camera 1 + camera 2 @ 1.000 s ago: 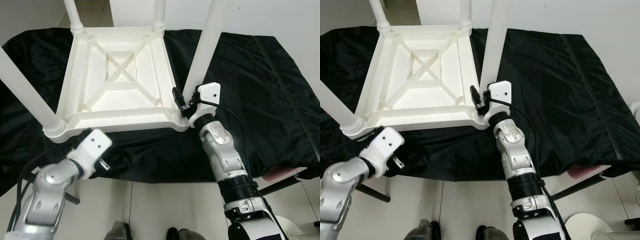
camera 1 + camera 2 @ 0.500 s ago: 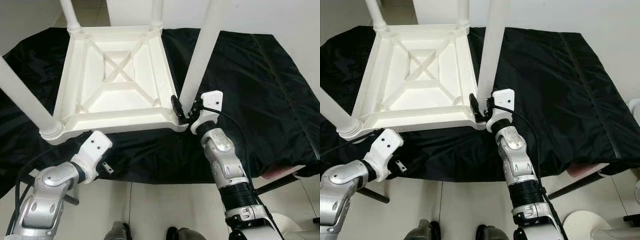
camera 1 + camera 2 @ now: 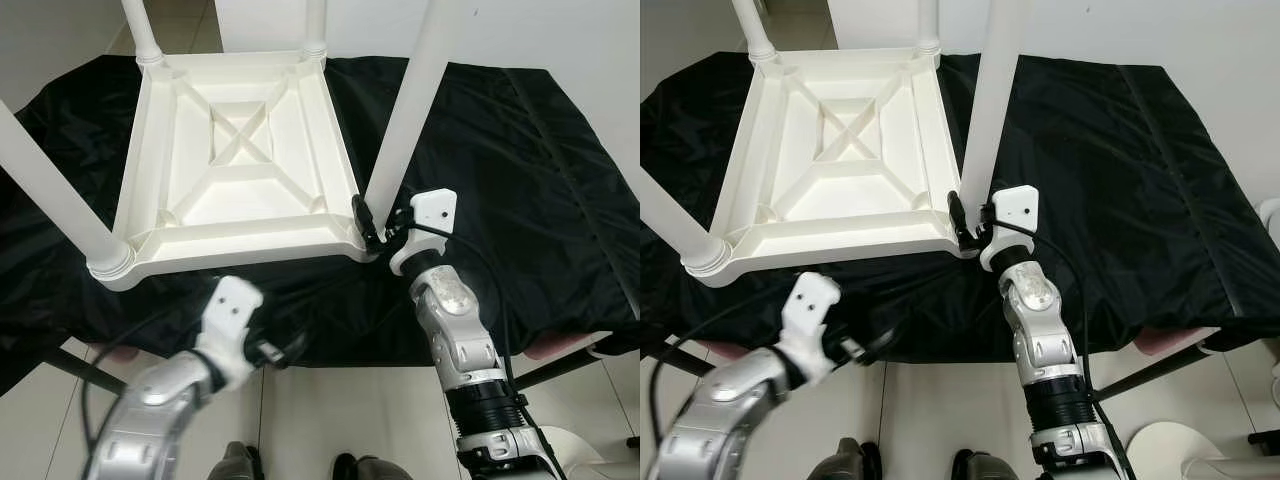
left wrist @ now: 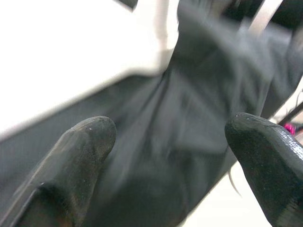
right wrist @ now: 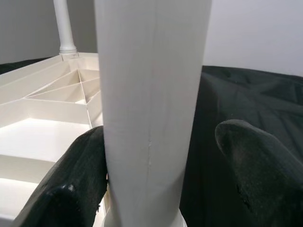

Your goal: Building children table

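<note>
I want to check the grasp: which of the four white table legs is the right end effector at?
The near-right leg, at the upside-down table's corner nearest the right arm. The right end effector straddles its base, open; the other three legs stand untouched.

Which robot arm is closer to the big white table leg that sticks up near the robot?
The right. Its right end effector sits around that table leg at its base. The left end effector hangs below the table edge, over the black cloth.
</note>
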Tool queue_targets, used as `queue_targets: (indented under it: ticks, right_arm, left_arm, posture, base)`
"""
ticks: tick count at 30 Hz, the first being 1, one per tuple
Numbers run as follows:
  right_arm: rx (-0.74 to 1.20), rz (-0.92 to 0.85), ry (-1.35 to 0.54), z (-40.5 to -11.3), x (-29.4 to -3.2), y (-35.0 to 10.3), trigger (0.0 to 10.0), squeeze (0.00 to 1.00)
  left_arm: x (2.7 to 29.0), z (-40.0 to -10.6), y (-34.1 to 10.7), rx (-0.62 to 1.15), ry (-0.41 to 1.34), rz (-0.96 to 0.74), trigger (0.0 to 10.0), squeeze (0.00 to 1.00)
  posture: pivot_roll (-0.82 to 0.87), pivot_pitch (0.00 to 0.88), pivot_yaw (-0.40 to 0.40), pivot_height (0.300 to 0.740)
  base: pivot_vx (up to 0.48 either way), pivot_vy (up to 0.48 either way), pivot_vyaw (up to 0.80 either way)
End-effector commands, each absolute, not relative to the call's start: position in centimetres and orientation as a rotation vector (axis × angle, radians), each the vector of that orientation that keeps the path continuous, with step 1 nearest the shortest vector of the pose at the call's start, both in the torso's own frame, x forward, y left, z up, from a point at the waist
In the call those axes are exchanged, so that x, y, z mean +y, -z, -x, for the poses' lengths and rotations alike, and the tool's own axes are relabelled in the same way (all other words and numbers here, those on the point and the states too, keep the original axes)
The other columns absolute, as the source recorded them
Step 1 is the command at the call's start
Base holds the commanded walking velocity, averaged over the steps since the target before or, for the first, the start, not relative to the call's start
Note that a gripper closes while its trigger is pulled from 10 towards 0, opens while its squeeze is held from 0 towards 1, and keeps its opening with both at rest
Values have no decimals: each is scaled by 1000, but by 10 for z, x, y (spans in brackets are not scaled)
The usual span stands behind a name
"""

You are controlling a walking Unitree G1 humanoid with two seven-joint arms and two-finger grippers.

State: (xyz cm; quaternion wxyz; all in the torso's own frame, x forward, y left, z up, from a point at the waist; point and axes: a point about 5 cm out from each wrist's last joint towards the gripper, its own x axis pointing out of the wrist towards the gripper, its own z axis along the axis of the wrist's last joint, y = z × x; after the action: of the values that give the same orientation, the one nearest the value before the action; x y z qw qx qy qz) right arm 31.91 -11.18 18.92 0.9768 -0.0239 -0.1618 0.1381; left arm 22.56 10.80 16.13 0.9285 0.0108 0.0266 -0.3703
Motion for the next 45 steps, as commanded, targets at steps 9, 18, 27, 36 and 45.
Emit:
queue_targets:
  ticks: [9, 18, 27, 36, 45]
  right_arm:
    - [-322, 3, -237, -308, -116, -184, 10000, 0]
    - [-363, 40, -135, -302, -125, -187, 10000, 0]
    - [-349, 59, -147, -298, -125, -183, 10000, 0]
    - [-335, 43, -225, -303, -114, -184, 10000, 0]
    - [-312, 39, -256, -322, -105, -190, 10000, 0]
  left_arm:
    - [112, -242, -184, -50, 423, -2, 10000, 0]
    - [132, -263, -192, -162, 114, -80, 10000, 0]
    - [127, -263, -193, -190, 127, -115, 10000, 0]
    - [120, -268, -199, -217, 153, -111, 10000, 0]
    - [123, -271, -201, -218, 116, -134, 10000, 0]
  posture:
    - [-67, 141, -17, 740]
    - [-101, 137, -21, 740]
    - [-101, 146, -22, 740]
    - [-96, 166, -22, 740]
    - [-97, 185, -24, 740]
  base:
    - [0, 0, 0]
    - [0, 0, 0]
    - [0, 0, 0]
    - [0, 0, 0]
    - [0, 0, 0]
